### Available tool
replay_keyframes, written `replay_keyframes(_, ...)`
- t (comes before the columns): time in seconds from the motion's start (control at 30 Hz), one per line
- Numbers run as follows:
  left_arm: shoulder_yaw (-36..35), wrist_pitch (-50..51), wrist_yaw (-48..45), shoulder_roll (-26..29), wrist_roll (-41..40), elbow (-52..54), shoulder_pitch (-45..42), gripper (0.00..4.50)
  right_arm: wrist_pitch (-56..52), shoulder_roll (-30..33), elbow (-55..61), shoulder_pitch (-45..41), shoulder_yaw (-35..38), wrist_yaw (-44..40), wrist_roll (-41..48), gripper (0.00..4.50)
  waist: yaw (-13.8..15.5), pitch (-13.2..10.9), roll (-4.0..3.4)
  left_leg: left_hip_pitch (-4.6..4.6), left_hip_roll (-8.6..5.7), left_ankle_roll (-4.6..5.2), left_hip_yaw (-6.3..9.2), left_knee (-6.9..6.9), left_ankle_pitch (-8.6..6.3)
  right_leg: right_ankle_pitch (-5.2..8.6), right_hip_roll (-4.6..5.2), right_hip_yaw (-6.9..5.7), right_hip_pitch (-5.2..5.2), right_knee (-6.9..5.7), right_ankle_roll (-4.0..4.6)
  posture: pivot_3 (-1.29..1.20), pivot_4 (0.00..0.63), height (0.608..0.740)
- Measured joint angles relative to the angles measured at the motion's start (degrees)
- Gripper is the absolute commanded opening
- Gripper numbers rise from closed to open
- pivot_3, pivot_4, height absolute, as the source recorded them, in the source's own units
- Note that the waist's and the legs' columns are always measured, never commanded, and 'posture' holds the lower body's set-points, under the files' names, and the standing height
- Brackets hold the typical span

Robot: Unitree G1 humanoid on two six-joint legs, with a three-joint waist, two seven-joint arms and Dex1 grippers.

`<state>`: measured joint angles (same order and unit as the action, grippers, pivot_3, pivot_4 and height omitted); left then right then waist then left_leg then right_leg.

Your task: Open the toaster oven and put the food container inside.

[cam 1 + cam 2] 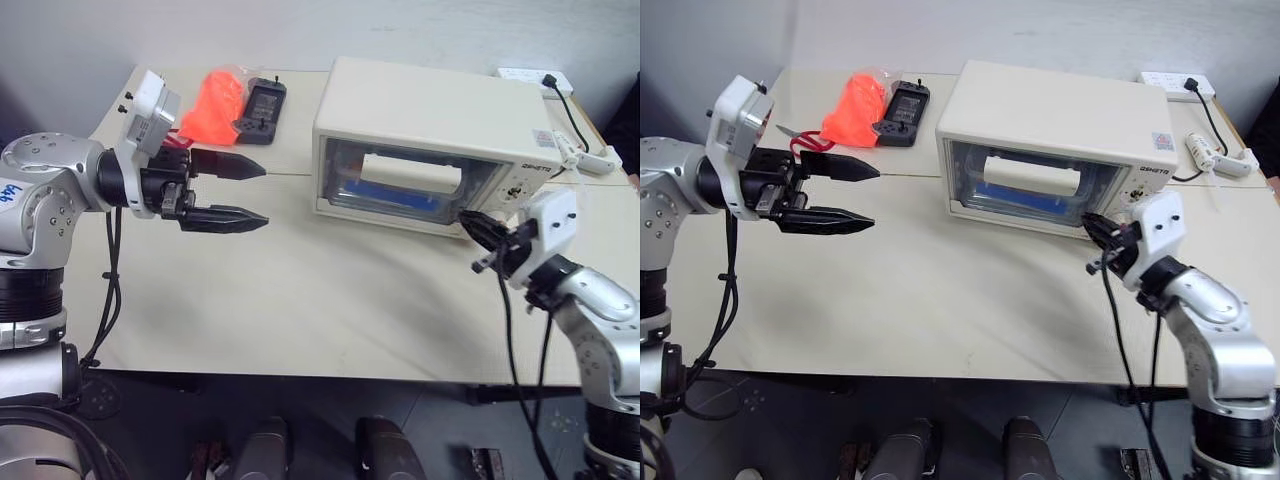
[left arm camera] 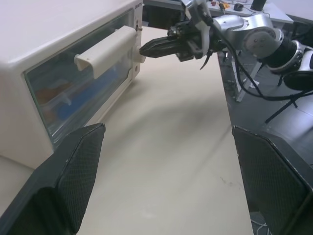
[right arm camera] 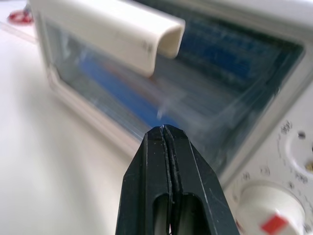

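Observation:
The cream-white toaster oven [image 1: 430, 110] stands at the back of the table with its glass door closed and its white bar handle [image 1: 412, 172] across the front. Through the glass I see the food container [image 1: 400, 202] inside, with its blue strips and a bit of orange. My right gripper [image 1: 470, 222] is shut and empty. It hovers just in front of the door's lower right corner, below the handle's end [image 3: 168, 36] and near a knob [image 3: 266, 210]. My left gripper [image 1: 262, 195] is open and empty, held above the table well left of the oven and pointing toward it.
An orange plastic bag [image 1: 215, 100] and a black device [image 1: 260, 108] lie at the back left, with red scissor handles [image 1: 805, 140] beside them. A power strip [image 1: 530, 76] and cables [image 1: 590, 155] sit behind and right of the oven. Bare tabletop [image 1: 330, 300] stretches in front.

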<state>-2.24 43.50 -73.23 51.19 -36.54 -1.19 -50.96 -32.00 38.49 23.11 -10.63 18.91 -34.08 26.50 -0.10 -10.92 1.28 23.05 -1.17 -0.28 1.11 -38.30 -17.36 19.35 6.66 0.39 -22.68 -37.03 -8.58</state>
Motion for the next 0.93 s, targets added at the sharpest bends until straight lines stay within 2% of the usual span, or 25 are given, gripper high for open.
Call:
replay_keyframes(0.1, -0.3, -0.3, 0.4, 0.1, 0.1, -0.4, 1.1, 4.39, -0.5, 7.9, -1.5, 5.2, 6.2, -7.0, 1.4, 0.0, 0.0, 0.0, 0.0, 0.0, -0.03, 0.05, -0.03, -0.02, -0.02, 0.0, -0.02, -0.01, 0.04, 0.04, 0.0, 0.0, 0.15, 0.74)
replay_keyframes(0.27, -0.6, -0.8, 0.6, 0.3, 0.5, -0.9, 2.2, 4.39, -0.8, 15.3, -3.8, 10.5, 13.8, -16.2, 3.5, 0.0, -0.2, 0.0, -0.02, -0.07, 0.02, 0.04, -0.11, -0.08, -0.02, 0.0, -0.08, 0.02, 0.05, 0.02, 0.0, 0.0, 0.15, 0.74)
replay_keyframes(0.37, -0.7, -1.5, 0.6, 0.8, 1.2, -1.7, 2.4, 4.5, -2.4, 19.5, -5.7, 11.3, 19.4, -22.2, 6.9, 0.61, -0.2, 0.0, -0.02, -0.07, 0.06, 0.04, -0.1, -0.1, -0.02, 0.0, -0.08, 0.02, 0.08, 0.02, 0.0, 0.0, 0.15, 0.74)
replay_keyframes(0.43, -0.9, -1.7, 0.5, 1.4, 1.4, -2.1, 2.4, 4.5, -3.3, 22.2, -6.7, 11.8, 22.4, -26.8, 8.9, 1.28, -0.1, 0.0, -0.02, -0.07, 0.12, 0.04, -0.08, -0.11, -0.02, 0.0, -0.07, 0.0, 0.09, 0.03, 0.0, 0.0, 0.15, 0.74)
replay_keyframes(0.63, -1.2, -2.3, 0.0, 2.5, 2.2, -3.9, 2.2, 4.5, -9.5, 26.5, -9.9, 11.1, 25.9, -33.3, 14.8, 3.25, 0.0, 0.0, -0.02, -0.06, 0.22, 0.05, -0.07, -0.13, -0.02, 0.0, -0.04, -0.01, 0.1, 0.04, 0.0, 0.0, 0.15, 0.74)
replay_keyframes(0.77, -1.2, -2.7, -1.3, 3.7, 2.3, -4.0, 2.0, 4.5, -9.8, 28.8, -11.7, 10.0, 26.9, -35.0, 14.7, 4.47, -0.1, 0.0, -0.02, -0.06, 0.22, 0.05, -0.09, -0.14, -0.02, 0.0, -0.04, 0.0, 0.1, 0.05, 0.0, 0.0, 0.15, 0.74)
replay_keyframes(0.93, -1.2, -3.7, -2.3, 4.1, 3.1, -3.9, 2.0, 4.5, -6.8, 29.0, -14.2, 9.0, 26.6, -35.7, 12.2, 4.47, 0.0, 0.0, -0.02, -0.05, 0.21, 0.04, -0.09, -0.14, -0.02, 0.0, -0.03, -0.01, 0.1, 0.05, 0.0, 0.0, 0.15, 0.74)
